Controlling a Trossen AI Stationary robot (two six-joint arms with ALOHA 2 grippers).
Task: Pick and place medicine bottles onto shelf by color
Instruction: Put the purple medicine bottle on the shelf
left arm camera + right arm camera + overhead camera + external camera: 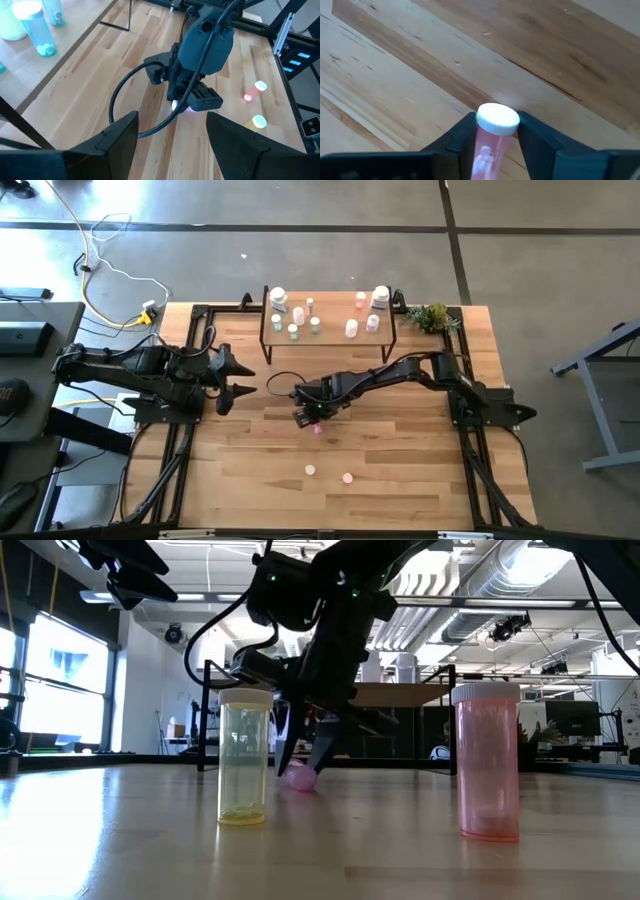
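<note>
Where fingers close, pink bottle (492, 136) between

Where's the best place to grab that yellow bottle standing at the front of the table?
Grip the yellow bottle across its body just below the white cap, coming straight down from above. It stands upright, tall and narrow, with open tabletop around it, so it could tip if pushed from the side.

Two dark arms work at the table, so there are two grippers: the left gripper (243, 377) and the right gripper (312, 420). There is one shelf (328, 338), and about ten medicine bottles (351, 328) stand on it; the exact number is hard to tell. On the tabletop (400, 460) are three more: one pink bottle (490, 137), one yellow bottle (244, 762), one pink standing bottle (488, 762). One plant sprig (432, 316) lies near the shelf.
</note>
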